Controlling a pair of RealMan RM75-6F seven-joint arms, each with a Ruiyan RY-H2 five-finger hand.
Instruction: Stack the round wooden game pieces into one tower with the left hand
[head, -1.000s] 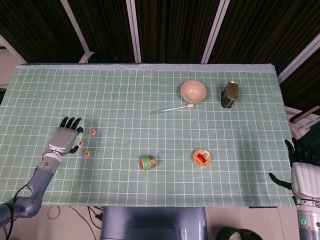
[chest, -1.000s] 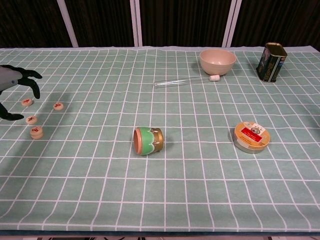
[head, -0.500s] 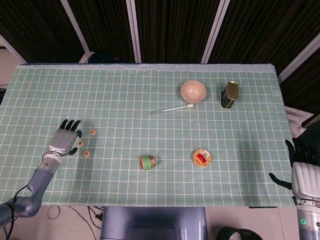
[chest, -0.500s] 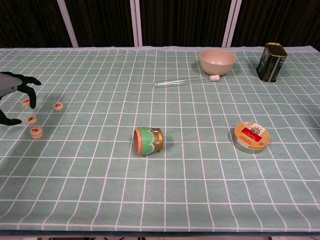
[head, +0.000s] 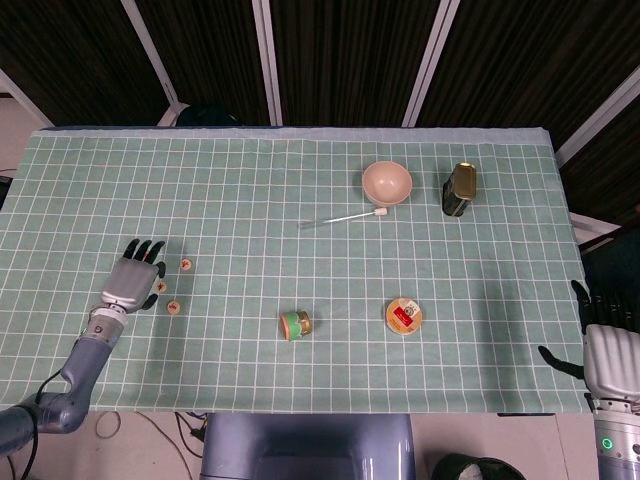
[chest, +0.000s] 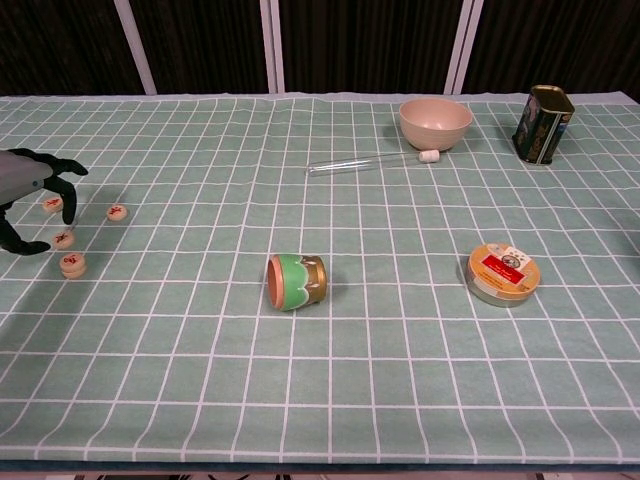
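Note:
Small round wooden pieces with red marks lie at the table's left. In the chest view one piece (chest: 117, 212) lies apart, another (chest: 52, 203) sits under my left fingers, a third (chest: 63, 239) lies by the thumb, and a short stack (chest: 72, 264) stands nearest me. The head view shows the far piece (head: 185, 264), the middle one (head: 160, 287) and the stack (head: 173, 307). My left hand (head: 130, 281) (chest: 28, 190) hovers over them, fingers apart and curved down, holding nothing. My right hand (head: 606, 342) stays at the table's right front corner, fingers spread.
A green-and-gold cup (chest: 297, 281) lies on its side mid-table. A round tin (chest: 502, 273) sits to its right. At the back stand a beige bowl (chest: 435, 122), a glass rod (chest: 370, 163) and a dark tin can (chest: 543, 123).
My left hand has dropped lower and come a little nearer over the pieces, its fingertips now around the middle piece. The pieces and the right hand have not moved.

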